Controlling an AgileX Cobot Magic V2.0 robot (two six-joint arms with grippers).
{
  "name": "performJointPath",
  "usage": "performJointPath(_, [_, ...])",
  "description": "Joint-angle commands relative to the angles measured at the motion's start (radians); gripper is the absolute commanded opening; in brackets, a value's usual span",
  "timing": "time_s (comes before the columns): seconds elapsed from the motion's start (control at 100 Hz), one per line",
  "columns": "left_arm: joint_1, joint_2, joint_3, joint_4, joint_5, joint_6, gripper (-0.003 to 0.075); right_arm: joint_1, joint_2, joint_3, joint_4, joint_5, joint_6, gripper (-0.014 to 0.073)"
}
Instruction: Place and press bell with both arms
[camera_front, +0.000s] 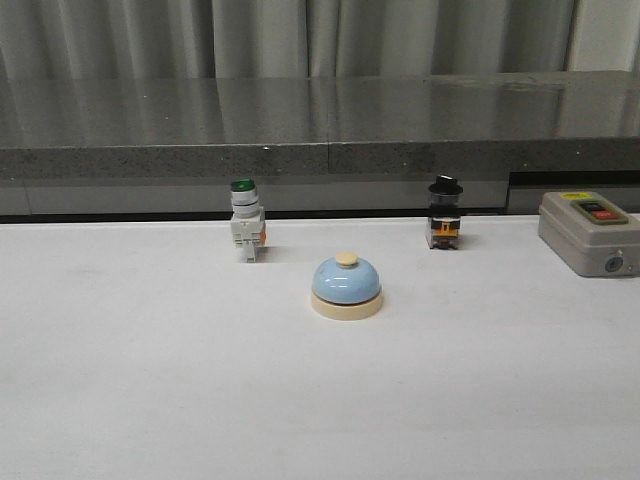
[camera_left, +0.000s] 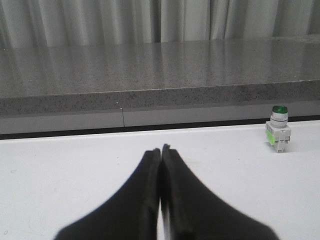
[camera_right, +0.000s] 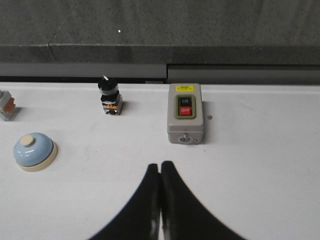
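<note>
white table (camera_front: 140, 380): we log it as the largest item, a plain pale surface running the full width of the front view, backed by a grey speckled stone ledge (camera_front: 320, 120) and grey curtains (camera_front: 300, 38).

grey box (camera_front: 590, 232): we find it at the table's far right edge in the front view, with a black button marked on and a red button marked off on its face, legible in the right wrist view.

bell (camera_front: 346, 287): we record a small desk call bell standing upright on the table near the middle, nearer to us than the two switches and between them. glossy light-blue dome with window reflections, cream round base, cream button on top. nothing touches it.

green-capped switch (camera_front: 246, 220): white body, upright, behind and left of the bell.

black-knobbed switch (camera_front: 444, 213): dark body with orange at the base, upright, behind and right of the bell.

left gripper (camera_left: 161, 155): we see black tapered fingers pressed together, nothing between them, above bare table, well apart from the bell.

right gripper (camera_right: 160, 170): we see the same, fingers closed tight and empty, the bell off to one side.
</note>
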Motion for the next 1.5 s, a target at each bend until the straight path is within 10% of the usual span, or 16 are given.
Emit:
performJointPath(0.0, [0.001,-0.031,0.04,-0.008,-0.081,-0.006,-0.002,-0.007,-0.013,-0.026,-0.006,-0.069,-0.007,-0.006])
performJointPath(0.73, [0.001,-0.031,0.04,-0.008,-0.081,-0.006,-0.002,-0.007,-0.029,0.007,-0.026,-0.115,-0.007,-0.006])
performJointPath(1.49, [0.001,-0.031,0.04,-0.008,-0.081,-0.006,-0.0019,-0.007,-0.538,0.451,-0.036,-0.34,-0.009,-0.006])
